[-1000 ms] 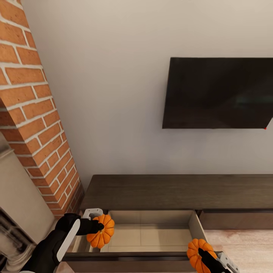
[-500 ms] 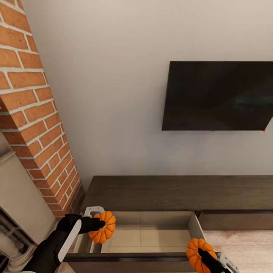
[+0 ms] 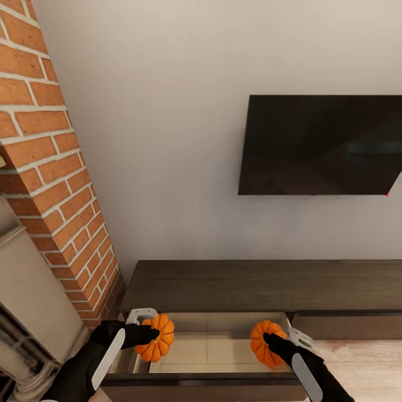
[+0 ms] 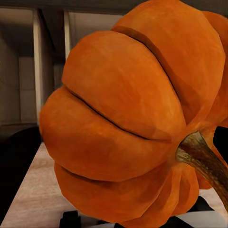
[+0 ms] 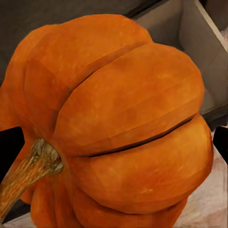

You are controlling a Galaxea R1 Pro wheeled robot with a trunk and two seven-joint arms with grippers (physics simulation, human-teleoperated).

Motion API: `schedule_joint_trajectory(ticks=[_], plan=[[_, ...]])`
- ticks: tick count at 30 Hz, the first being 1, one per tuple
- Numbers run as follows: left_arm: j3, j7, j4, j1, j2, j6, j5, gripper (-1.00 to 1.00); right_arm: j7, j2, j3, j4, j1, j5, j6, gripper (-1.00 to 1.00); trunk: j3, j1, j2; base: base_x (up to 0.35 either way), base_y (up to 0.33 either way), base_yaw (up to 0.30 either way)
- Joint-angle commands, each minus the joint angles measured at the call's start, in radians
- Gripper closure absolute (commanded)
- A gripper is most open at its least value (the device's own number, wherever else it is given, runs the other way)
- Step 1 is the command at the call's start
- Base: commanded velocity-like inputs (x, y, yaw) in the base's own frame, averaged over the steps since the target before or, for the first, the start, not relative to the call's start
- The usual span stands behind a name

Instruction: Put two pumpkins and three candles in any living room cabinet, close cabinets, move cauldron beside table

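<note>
Soft, even, shadowless simulator light; slightly blurry renders, with wide-angle stretch at the edges.

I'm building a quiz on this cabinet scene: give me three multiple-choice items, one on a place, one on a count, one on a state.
1. Where is the left gripper's pumpkin?
A. on the cabinet top
B. over the open drawer's left end
C. on the floor

2. How many pumpkins show in the head view?
A. one
B. two
C. three

3. The drawer is:
A. open
B. shut
C. removed

Key: B, the left gripper holds its pumpkin over the left end of the drawer; B, the right gripper holds a second pumpkin; A, the drawer's pale inside shows, pulled out of the cabinet.
</note>
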Motion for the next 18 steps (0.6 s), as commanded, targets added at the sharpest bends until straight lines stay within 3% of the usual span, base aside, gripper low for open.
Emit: schedule_joint_trajectory(ticks=[1, 4, 6, 8, 11, 14, 18], plan=[[-0.002, 0.002, -0.001, -0.001, 0.001, 0.004, 0.002, 1.0, -0.058, 0.012, 0.02, -0.032, -0.001, -0.005, 0.037, 1.0, 0.002, -0.004, 0.006, 0.0, 0.0, 0.0], [-0.003, 0.002, 0.0, -0.001, 0.001, -0.003, 0.002, 1.0, -0.194, 0.062, 0.105, -0.065, -0.015, -0.009, 0.1, 1.0, 0.011, -0.015, 0.027, 0.0, 0.0, 0.0], [-0.003, 0.002, 0.0, -0.001, 0.001, -0.017, 0.002, 1.0, -0.256, 0.1, 0.154, -0.067, -0.051, -0.01, 0.122, 1.0, 0.017, -0.023, 0.041, 0.0, 0.0, 0.0], [-0.003, 0.002, 0.0, -0.001, 0.001, -0.021, 0.002, 1.0, -0.284, 0.12, 0.19, -0.055, -0.073, -0.01, 0.135, 1.0, 0.024, -0.031, 0.055, 0.0, 0.0, 0.0], [-0.003, 0.003, 0.0, -0.001, 0.001, -0.024, 0.003, 1.0, -0.297, 0.133, 0.231, -0.037, -0.088, -0.01, 0.143, 1.0, 0.033, -0.042, 0.076, 0.0, 0.0, 0.0], [-0.003, 0.004, -0.002, -0.001, 0.0, -0.024, 0.007, 1.0, -0.3, 0.135, 0.242, -0.032, -0.092, -0.009, 0.144, 1.0, 0.043, -0.054, 0.097, 0.0, 0.0, 0.0], [-0.004, 0.004, -0.006, -0.008, -0.037, -0.024, 0.006, 1.0, -0.301, 0.137, 0.246, -0.031, -0.094, -0.009, 0.145, 1.0, 0.055, -0.069, 0.125, 0.0, 0.0, 0.0]])
